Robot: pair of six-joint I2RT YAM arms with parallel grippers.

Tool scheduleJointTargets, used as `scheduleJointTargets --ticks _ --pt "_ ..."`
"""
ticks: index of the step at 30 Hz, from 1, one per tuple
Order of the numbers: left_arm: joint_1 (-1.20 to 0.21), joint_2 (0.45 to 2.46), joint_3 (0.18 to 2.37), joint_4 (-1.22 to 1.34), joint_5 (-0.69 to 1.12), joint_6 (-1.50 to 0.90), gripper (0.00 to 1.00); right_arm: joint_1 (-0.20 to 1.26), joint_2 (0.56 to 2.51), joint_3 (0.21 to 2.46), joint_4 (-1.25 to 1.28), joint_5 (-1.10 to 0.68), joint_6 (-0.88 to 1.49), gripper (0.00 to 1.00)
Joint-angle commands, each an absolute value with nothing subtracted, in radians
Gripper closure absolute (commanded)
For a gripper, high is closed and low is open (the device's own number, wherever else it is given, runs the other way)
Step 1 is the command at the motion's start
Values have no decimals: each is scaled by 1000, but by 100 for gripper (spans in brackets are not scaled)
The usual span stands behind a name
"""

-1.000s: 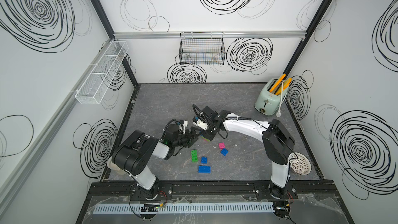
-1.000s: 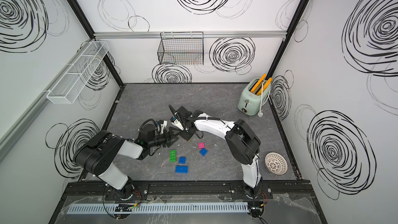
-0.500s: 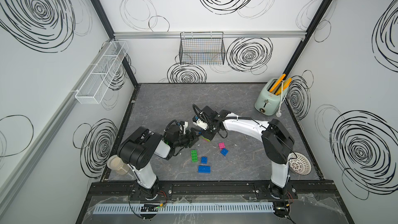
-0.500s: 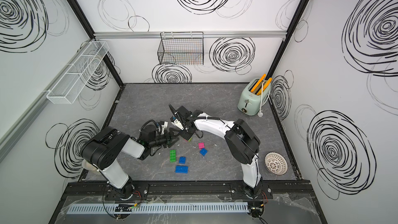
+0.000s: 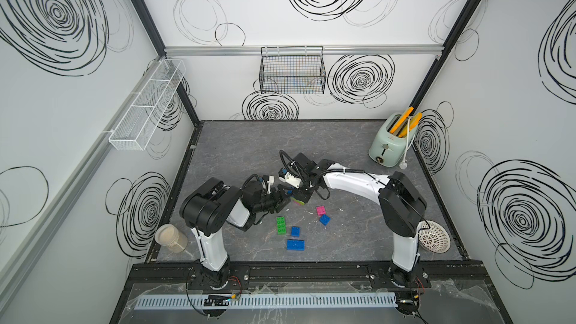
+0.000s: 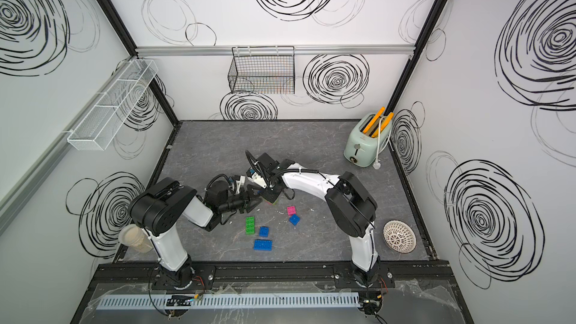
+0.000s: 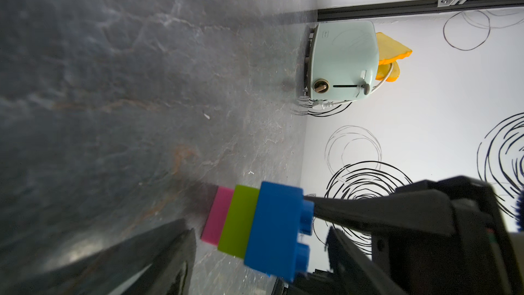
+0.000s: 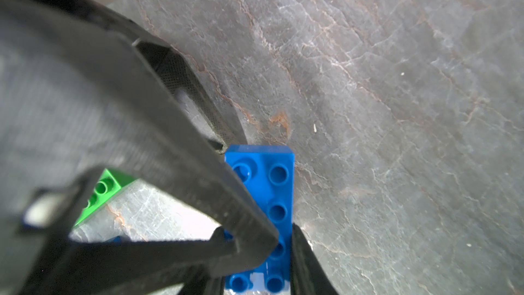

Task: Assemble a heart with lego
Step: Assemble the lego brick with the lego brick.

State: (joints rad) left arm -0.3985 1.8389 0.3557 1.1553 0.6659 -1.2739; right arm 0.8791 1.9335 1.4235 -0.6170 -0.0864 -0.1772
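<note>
While the right gripper [image 5: 298,198] is pressed onto the studded end of a small stack of joined plastic bricks [image 7: 255,222], the left gripper [image 5: 287,199] stands spread around that same stack, near the middle of the grey marbled table [image 5: 249,151]. The stack runs pink at the end towards the table, lime in the middle and blue at the gripped end. In the left wrist view one of the left gripper's black fingers [image 7: 158,253] lies just beside the pink brick; I cannot tell whether it touches. In the right wrist view the blue oblong top brick [image 8: 279,194] shows two rows of round studs between dark fingers.

Nearer the front edge, five loose bricks lie flat on the table in both top views. A green oblong brick [image 5: 281,225] lies closest to the left gripper, with a blue square brick [image 5: 295,231] just beside it and a blue oblong brick [image 5: 295,244] in front of them. To the robot's right, a pink square brick [image 5: 321,210] sits just beside a second blue square brick [image 5: 324,220].

Well apart, a mint-green toaster [image 5: 389,143] holding orange slices stands in the far right corner. A clear jar [image 5: 170,238] sits by the left arm's base, and a white slotted dish [image 5: 434,240] by the right arm.
</note>
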Motion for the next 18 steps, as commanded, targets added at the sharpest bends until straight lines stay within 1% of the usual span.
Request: scheduleJointTargets --ticks 1,3,11,14,15,18 --pt "-414 1857 376 1239 682 -1296 28 879 1977 1370 -645 -131 -205 75" --pt "-415 1867 381 1254 683 -1302 34 878 1977 1365 -640 -139 -209 75" --pt "-423 1909 374 1319 680 -1324 52 879 1967 1340 -616 -157 -218 75" --pt "-423 1916 368 1336 678 -1324 60 877 1961 1334 -611 -155 -213 75" --pt "-421 1915 367 1339 675 -1322 62 877 1955 1332 -608 -155 -209 75" --pt "-420 1910 357 1341 666 -1311 64 864 1923 1334 -598 -181 -177 72"
